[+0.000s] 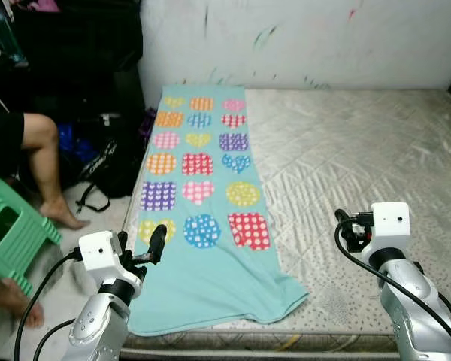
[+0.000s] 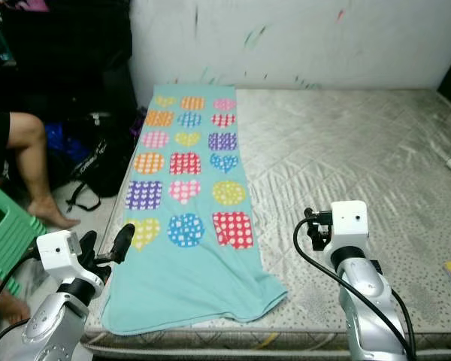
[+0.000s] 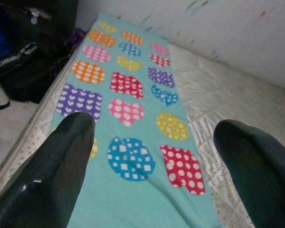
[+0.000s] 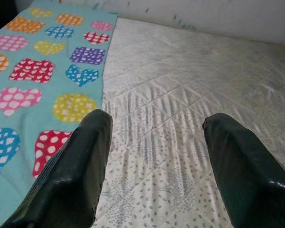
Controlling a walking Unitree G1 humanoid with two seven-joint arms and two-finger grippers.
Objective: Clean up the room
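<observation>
Blanket (image 1: pixel 203 218) lay along the mattress's (image 1: pixel 346 165) left side, long axis running toward the wall; its near end sat below the left pincer (image 1: pixel 156 242), nearer than the right pincer (image 1: pixel 347 229), both wide open and empty.

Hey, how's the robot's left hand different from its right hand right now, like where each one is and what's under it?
The left hand hovers at the mattress's left edge, over the teal blanket with coloured hearts and patches; the right hand hovers over bare quilted mattress, to the right of the blanket. The left wrist view looks along the blanket; the right one looks mostly along the mattress. Both are open, holding nothing.
</observation>
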